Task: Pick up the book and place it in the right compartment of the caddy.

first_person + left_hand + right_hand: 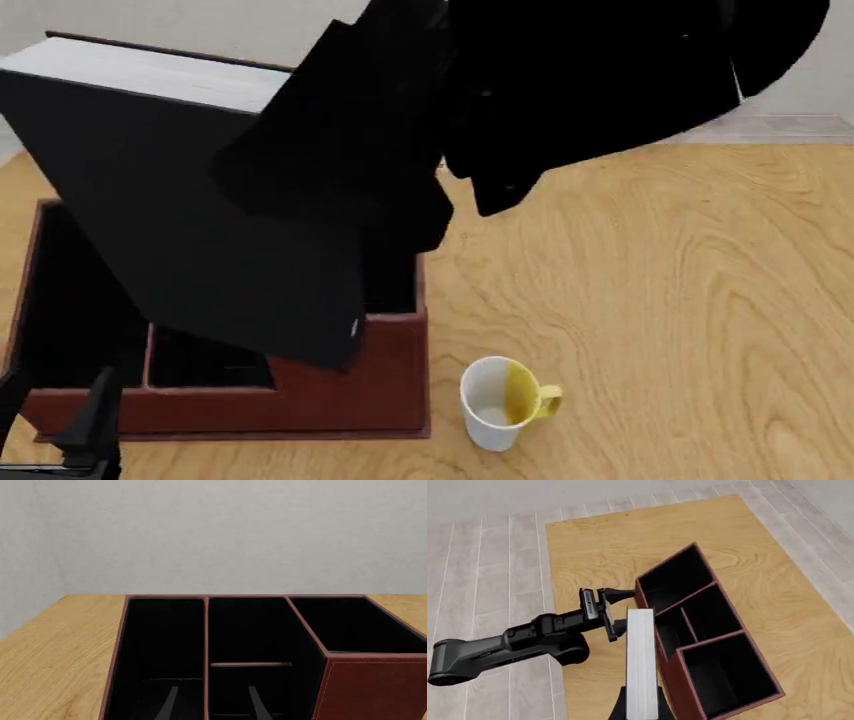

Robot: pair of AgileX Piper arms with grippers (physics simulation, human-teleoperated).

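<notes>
The right gripper [640, 707], jaws clamped on the book [641, 660], holds it tilted high above the caddy [347, 395], toward 10 o'clock from the mug [497, 402], apparently for lowering into the right compartment [727, 672]; the left gripper [212, 704] idles, jaws apart.

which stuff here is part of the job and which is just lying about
Part of the job:
- book, held aloft by the right end effector
- caddy
- right compartment

Lying about:
- white mug with yellow inside
- left end effector, idle beside the caddy
</notes>
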